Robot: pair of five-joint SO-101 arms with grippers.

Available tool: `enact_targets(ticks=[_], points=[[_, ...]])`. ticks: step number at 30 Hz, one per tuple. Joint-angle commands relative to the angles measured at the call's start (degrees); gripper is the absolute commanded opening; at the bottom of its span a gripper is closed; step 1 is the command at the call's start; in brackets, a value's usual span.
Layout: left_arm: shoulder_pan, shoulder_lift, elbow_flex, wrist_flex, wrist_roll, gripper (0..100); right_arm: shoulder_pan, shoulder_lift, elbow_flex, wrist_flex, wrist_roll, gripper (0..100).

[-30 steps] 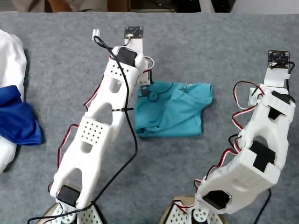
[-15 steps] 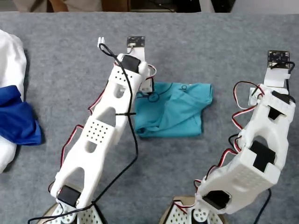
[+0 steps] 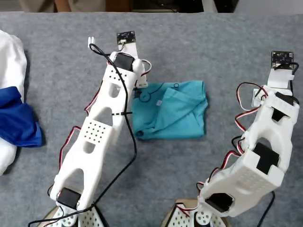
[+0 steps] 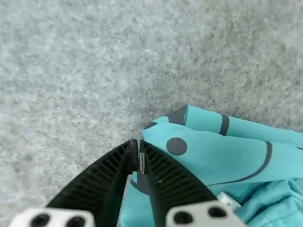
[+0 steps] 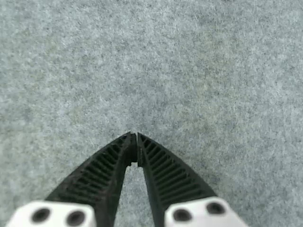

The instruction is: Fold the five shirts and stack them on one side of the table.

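Currently, item in hand: teal shirt (image 3: 170,111), one piece, folded down to a compact, slightly rumpled packet with a loose flap on top.

- Position: lying flat on the grey felt table (image 3: 227,47). Its far left corner sits at the tips of the left gripper (image 4: 138,156). The rest of the cloth spreads away from those tips toward the right arm's side.
- Left gripper: jaws pressed together on the shirt's corner edge, cloth apparently nipped between them.
- Right gripper (image 5: 137,149): jaws closed on nothing, over bare felt, well apart from the teal shirt.
- Other stock: blue shirt (image 3: 16,120) lying on a white shirt (image 3: 12,61), both bunched, on the far side of the left arm from the teal shirt and well apart from either gripper.

Progress, as judged: the teal piece is folded or nearly so, but not yet placed on any stack. The blue and white pieces look unfolded. Most of the job remains, along with tidying and stacking.
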State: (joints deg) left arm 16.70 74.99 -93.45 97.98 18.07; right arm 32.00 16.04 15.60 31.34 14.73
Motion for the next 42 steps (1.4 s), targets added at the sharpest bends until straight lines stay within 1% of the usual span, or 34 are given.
enact_targets(ticks=[1, 4, 6, 7, 10, 12, 14, 18, 21, 24, 29, 31, 36, 42], points=[[-0.62, -0.92, -2.37, 0.7, 0.18, 3, -0.84, -0.13, -2.42, 0.44, 0.09, 1.6], [-0.79, -1.71, -2.55, 1.85, 0.18, 3, -0.92, -0.22, -2.42, 1.93, 1.49, 1.6], [-1.23, -3.65, -2.46, 2.73, 0.18, 3, -2.33, -0.4, -2.95, 3.87, 2.81, 1.6], [-1.67, -4.35, -2.46, 2.81, 0.18, 3, -3.74, -0.66, -3.82, 5.8, 4.04, 1.6], [-3.87, -5.93, -2.37, 2.81, 0.18, 2, -11.21, -1.36, -9.71, 17.67, 9.23, 1.6], [-6.59, -6.64, -2.55, 2.81, 0.18, 3, -16.66, -0.31, -16.04, 25.14, 12.22, 1.5], [-10.02, -9.45, -2.55, 2.81, 0.18, 3, -20.97, 1.63, -24.13, 31.47, 12.57, 1.5], [-16.44, -14.37, -2.2, 2.73, 1.23, 2, -27.12, 8.22, -41.01, 42.02, 12.48, 1.4], [-20.04, -13.14, -2.11, 2.55, 4.4, 2, -32.48, 15.08, -52.18, 50.99, 12.48, 1.4], [-21.71, -8.57, -2.37, -0.53, 5.1, 2, -37.76, 22.02, -62.11, 57.58, 12.57, 1.4], [-21.54, -1.54, -2.2, -6.59, 5.1, 2, -44.18, 32.57, -76.44, 64.0, 12.57, 1.4], [-21.45, -0.22, -2.46, -7.3, 5.01, 2, -45.49, 36.26, -80.75, 66.46, 12.57, 1.4], [-21.45, -1.1, -2.37, -7.3, 4.92, 2, -46.2, 43.56, -87.96, 69.54, 12.57, 1.3], [-20.66, -1.27, -2.37, -7.3, 4.84, 2, -46.2, 47.78, -89.98, 69.89, 12.48, 1.3]])
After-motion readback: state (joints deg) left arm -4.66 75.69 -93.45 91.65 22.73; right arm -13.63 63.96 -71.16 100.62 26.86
